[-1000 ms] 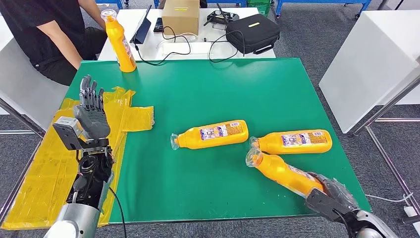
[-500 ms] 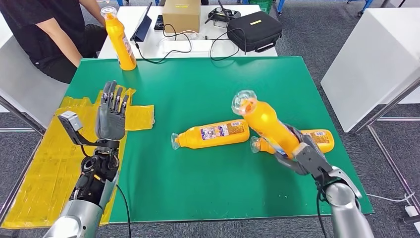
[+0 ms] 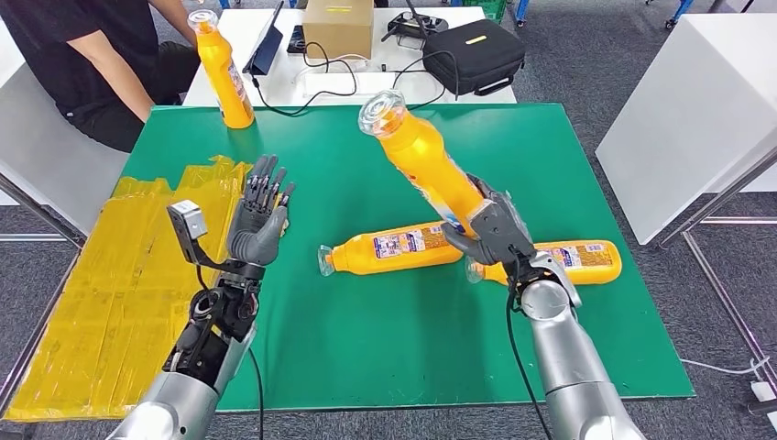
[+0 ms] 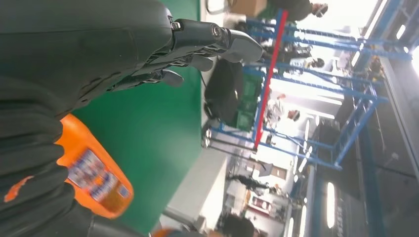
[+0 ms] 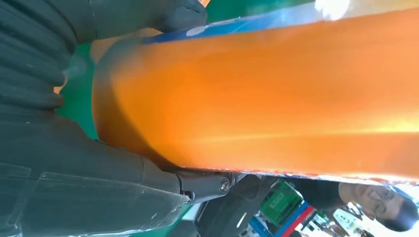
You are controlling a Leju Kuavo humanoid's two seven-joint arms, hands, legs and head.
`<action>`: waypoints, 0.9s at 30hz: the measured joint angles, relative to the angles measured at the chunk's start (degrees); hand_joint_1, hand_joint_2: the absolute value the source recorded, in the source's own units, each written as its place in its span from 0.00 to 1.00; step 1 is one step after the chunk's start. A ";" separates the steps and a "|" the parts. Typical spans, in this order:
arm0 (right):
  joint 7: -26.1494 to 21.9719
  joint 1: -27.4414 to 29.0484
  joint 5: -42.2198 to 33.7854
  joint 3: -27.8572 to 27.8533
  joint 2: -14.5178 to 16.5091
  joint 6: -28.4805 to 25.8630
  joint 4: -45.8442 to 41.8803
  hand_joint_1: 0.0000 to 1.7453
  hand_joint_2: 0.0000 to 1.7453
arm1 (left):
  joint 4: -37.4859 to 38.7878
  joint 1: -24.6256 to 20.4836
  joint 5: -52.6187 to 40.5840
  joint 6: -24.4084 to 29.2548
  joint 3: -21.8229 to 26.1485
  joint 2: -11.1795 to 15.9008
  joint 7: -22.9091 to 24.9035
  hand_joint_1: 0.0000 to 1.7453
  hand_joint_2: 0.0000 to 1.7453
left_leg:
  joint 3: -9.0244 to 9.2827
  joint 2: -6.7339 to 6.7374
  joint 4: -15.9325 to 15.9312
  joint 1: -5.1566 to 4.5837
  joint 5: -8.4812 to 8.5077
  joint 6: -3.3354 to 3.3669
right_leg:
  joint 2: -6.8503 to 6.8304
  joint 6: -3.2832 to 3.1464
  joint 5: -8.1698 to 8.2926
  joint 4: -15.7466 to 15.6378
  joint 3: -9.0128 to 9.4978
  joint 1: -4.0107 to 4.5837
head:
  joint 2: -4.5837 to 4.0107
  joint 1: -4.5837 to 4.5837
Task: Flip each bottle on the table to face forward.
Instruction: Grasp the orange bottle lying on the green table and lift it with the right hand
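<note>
My right hand (image 3: 490, 231) grips a bottle (image 3: 423, 158), raised and tilted. My left hand (image 3: 259, 223) hovers, fingers spread, holding nothing. Next, I judge: stand it label-forward on the counter (image 3: 366, 339).

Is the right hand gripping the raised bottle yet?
Touching. Head view shows the right hand wrapped round the raised bottle's base, holding it tilted above the green table.

This is a lab or workshop. Behind the green-topped work table (image 3: 385, 330) stand a white bench (image 3: 366, 87) with cables and blue metal racking (image 4: 316, 94).
</note>
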 joint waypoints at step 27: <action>4.18 0.94 3.70 1.23 9.54 -5.66 2.78 1.00 1.00 | 5.40 -8.07 3.16 0.79 -4.16 -4.18 2.21 0.00 1.00 | -0.05 0.00 0.00 0.01 0.00 0.00 | 0.00 0.00 0.00 0.01 -0.04 0.01 | 0.00 -0.01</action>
